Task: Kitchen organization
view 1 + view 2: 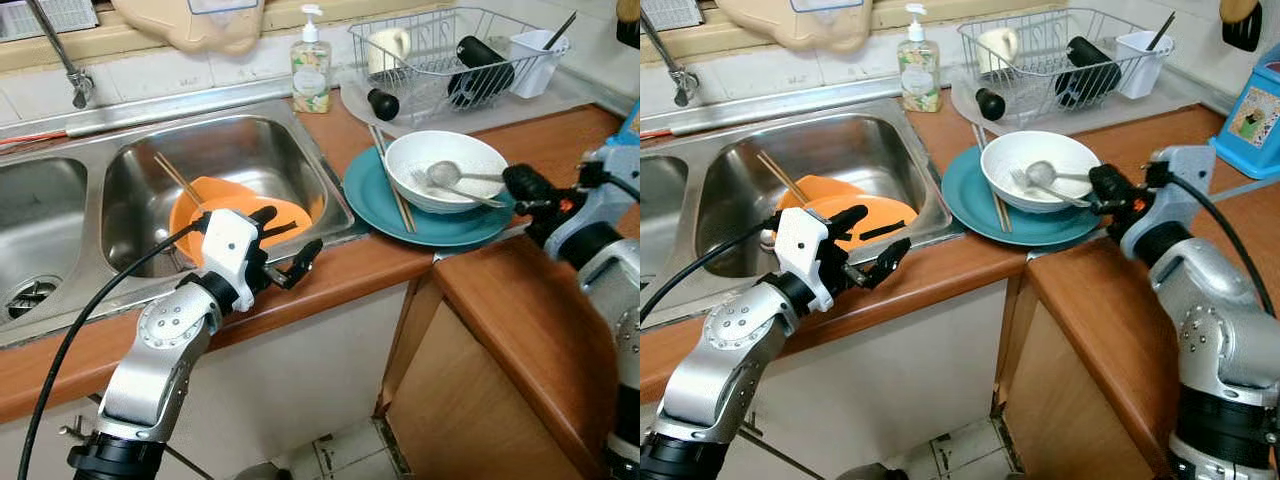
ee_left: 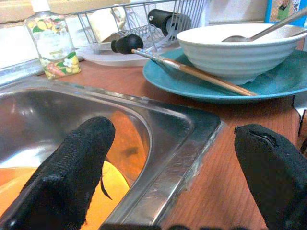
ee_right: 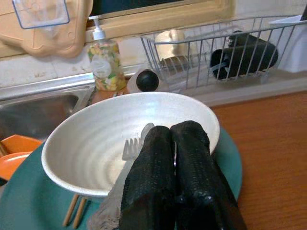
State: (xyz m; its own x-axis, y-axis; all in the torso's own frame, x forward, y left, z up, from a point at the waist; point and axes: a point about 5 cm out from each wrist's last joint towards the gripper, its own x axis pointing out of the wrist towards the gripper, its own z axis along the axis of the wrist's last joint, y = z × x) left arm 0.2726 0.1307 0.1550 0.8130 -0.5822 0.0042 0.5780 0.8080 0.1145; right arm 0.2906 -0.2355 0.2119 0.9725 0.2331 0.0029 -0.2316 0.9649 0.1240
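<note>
A white bowl (image 1: 405, 150) sits on a teal plate (image 1: 362, 190) on the wooden counter, with a spoon (image 1: 445, 173) and a fork (image 1: 425, 183) inside it. My right gripper (image 1: 518, 186) is at the bowl's right rim, its fingers (image 3: 158, 158) pressed together on the spoon's handle. A pair of chopsticks (image 1: 392, 185) lies across the teal plate. An orange plate (image 1: 190, 215) rests in the right sink basin with more chopsticks (image 1: 177, 177). My left gripper (image 1: 290, 240) hangs open over the sink's front edge, just above the orange plate, holding nothing.
A wire dish rack (image 1: 450, 50) at the back holds a mug, a black cup and a white caddy. A soap bottle (image 1: 311, 65) stands beside the sink, and the tap (image 1: 72, 75) is at the back left. A blue box (image 1: 1252, 115) stands at the far right.
</note>
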